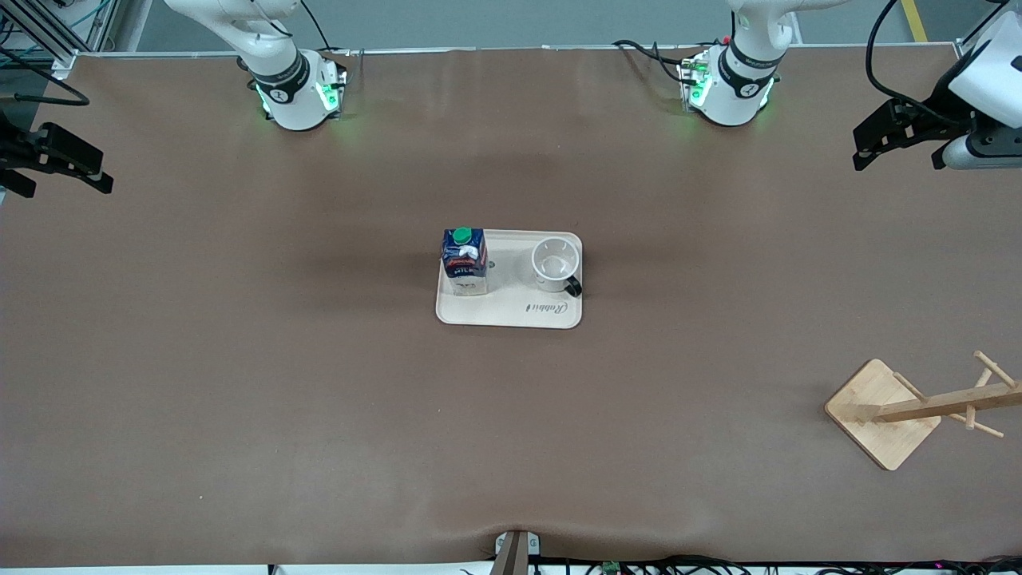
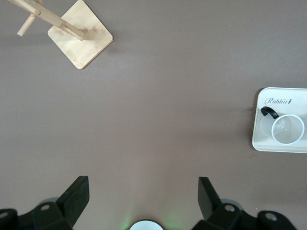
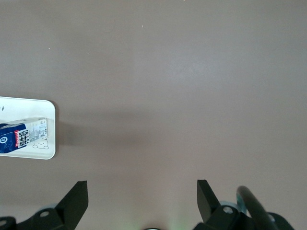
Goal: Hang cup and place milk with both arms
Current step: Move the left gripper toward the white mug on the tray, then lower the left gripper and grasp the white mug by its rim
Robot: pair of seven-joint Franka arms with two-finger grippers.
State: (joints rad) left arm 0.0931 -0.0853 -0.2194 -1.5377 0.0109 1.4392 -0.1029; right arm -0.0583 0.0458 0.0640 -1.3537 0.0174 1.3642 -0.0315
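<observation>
Brown table (image 1: 239, 383), tray (image 1: 511, 315) with milk (image 1: 464, 262), cup (image 1: 556, 262)

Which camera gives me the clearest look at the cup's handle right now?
The left wrist view: the cup shows large there, and its black handle stands out against the tray. The front view also shows the handle, smaller, pointing toward the lower right. The right wrist view shows only the milk, not the cup.

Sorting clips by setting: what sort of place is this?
Likely a robotics lab, not a kitchen: two arms bolted at a brown-covered table, cables along its edges, and only a tray and a wooden rack set out.
</observation>
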